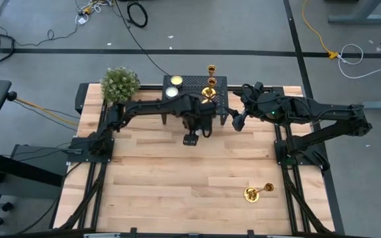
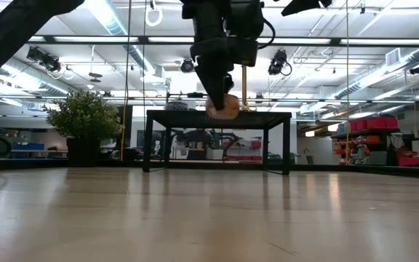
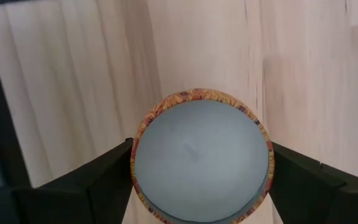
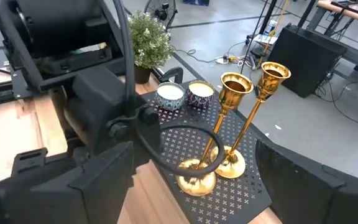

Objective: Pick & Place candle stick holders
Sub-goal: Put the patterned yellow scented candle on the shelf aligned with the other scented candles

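My left gripper (image 1: pixel 190 137) hangs over the table's middle, shut on a round candle tin (image 3: pixel 201 155) with a patterned rim and pale wax; the low view shows the tin (image 2: pixel 224 107) in the air. Two gold candle stick holders (image 4: pixel 229 124) (image 4: pixel 261 102) stand upright on their round bases on a black perforated stand (image 1: pixel 194 84) at the far edge. A third holder (image 1: pixel 257 192) stands upright on the table's near right. My right gripper (image 1: pixel 237 122) hovers open beside the stand, nothing between its fingers. My left gripper pinches the candle tin by its round side wall (image 3: pixel 135 158), one finger (image 3: pixel 104 180) on each opposite side. The fingers come from above, pointing down. The tin sits level with its wax face up, lifted clear of the table.
Two more candle tins (image 4: pixel 169 94) (image 4: pixel 199 93) sit on the stand's left part. A potted green plant (image 1: pixel 120 84) stands at the far left corner. Bare wooden tabletop (image 1: pixel 177 185) lies toward the near edge.
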Controlling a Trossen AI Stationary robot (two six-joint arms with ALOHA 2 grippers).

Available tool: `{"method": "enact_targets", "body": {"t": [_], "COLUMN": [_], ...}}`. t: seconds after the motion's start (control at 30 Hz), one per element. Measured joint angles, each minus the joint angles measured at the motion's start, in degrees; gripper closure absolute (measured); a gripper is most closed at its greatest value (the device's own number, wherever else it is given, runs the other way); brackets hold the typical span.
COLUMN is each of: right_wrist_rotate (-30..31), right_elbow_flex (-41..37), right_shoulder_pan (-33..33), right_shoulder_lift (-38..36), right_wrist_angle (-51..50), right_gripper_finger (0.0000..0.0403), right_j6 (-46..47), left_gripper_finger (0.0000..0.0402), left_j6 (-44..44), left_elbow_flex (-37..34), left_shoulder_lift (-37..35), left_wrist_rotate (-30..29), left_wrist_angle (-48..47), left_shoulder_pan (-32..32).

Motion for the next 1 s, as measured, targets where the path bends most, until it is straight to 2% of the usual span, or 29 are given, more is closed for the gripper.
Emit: {"method": "enact_targets", "body": {"t": [0.3, 0.7, 0.87, 1.0], "right_wrist_rotate": [0.0, 0.4, 0.5, 0.5], "right_elbow_flex": [0.0, 0.0, 0.0, 0.0], "right_shoulder_pan": [0.0, 0.0, 0.0, 0.0], "right_shoulder_lift": [0.0, 0.0, 0.0, 0.0], "right_wrist_angle": [0.7, 1.6, 2.0, 2.2], "right_gripper_finger": [0.0066, 0.0066, 0.0066, 0.0066], "right_j6": [-0.3, -0.3, -0.3, -0.9], "left_gripper_finger": [0.0083, 0.0083, 0.0083, 0.0083], "left_j6": [-0.8, -6.1, -7.8, -10.0], "left_elbow_flex": [0.6, -0.1, -4.9, -12.3], "left_shoulder_lift": [-1.7, -9.6, -14.0, -18.8], "left_wrist_rotate": [-0.4, -1.3, -2.8, -5.0], "left_wrist_angle": [-1.8, -5.8, -6.2, -3.5], "left_shoulder_pan": [1.7, 3.5, 4.6, 5.8]}}
